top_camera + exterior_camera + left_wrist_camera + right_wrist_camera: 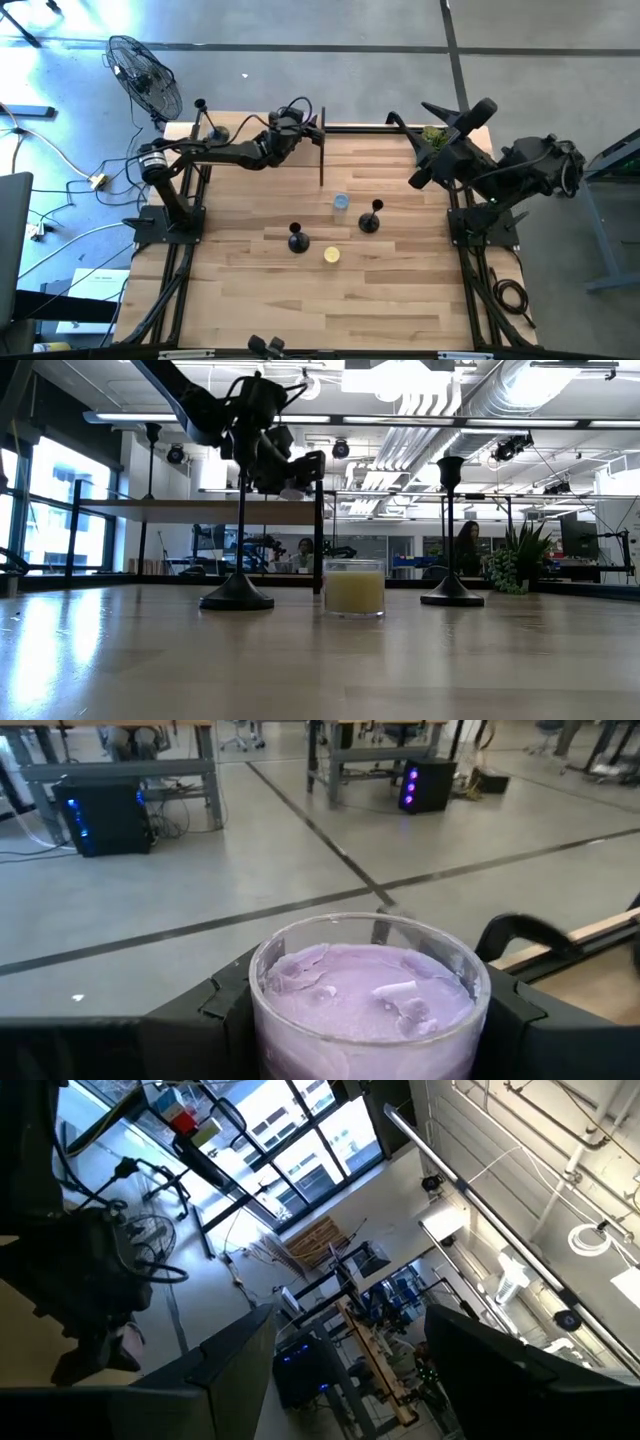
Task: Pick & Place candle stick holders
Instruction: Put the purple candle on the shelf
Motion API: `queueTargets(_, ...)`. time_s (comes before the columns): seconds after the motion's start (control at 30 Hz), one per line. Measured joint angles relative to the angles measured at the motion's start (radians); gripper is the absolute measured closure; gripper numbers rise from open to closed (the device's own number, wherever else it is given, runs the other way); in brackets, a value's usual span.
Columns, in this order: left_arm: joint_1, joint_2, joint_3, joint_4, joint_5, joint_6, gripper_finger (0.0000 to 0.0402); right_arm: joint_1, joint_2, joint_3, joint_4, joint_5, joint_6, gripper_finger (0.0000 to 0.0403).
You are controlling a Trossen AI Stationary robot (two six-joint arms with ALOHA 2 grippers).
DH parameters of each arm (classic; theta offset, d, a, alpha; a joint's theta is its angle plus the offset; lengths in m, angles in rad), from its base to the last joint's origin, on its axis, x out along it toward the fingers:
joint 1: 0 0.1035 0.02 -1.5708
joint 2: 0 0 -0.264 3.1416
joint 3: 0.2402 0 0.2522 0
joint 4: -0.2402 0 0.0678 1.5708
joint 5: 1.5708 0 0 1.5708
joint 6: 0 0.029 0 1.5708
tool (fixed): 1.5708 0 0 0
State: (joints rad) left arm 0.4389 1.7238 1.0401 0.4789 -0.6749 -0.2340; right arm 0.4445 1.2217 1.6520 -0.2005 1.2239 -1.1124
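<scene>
Status: no candle stick holder is in hand; as far as I can judge, the task proper has not begun.

- Left gripper (303,126) is out over the 12 o'clock edge of the counter (400,300), raised above it. Its jaws are closed on a glass jar of lilac wax (370,985), not on a holder. The left wrist view shows the jar gripped on both sides, with floor beyond it.
- Right gripper (350,1370) is parked off the 3 o'clock side, pointing sideways. Its jaws stand apart with nothing between them.
- First holder (298,240) is upright, just off counter centre toward 8 o'clock.
- Second holder (370,220) is upright, off centre toward 3 o'clock and apart from the first.
- Third holder (203,115) is at the 11 o'clock corner, near the left arm's elbow. I cannot tell whether it has already been placed there.
- Pale blue jar (341,202) sits just at 12 o'clock of centre, and the yellow jar (332,255) at 6 o'clock, between the two central holders.

Judgement: at least the two central holders are left to pick. The left arm must first be rid of its jar. No target spot is marked.
</scene>
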Motion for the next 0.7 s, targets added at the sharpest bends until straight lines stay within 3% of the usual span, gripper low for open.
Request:
queueTargets(0.53,0.027,0.026,-0.038,0.041,0.023,-0.069,0.0186,-0.013,0.000,0.000,-0.021,-0.051,0.041,0.0151)
queueTargets(0.7,0.033,0.027,-0.063,0.063,0.033,-0.028,0.0186,-0.013,0.000,0.000,-0.021,-0.055,0.042,0.0151)
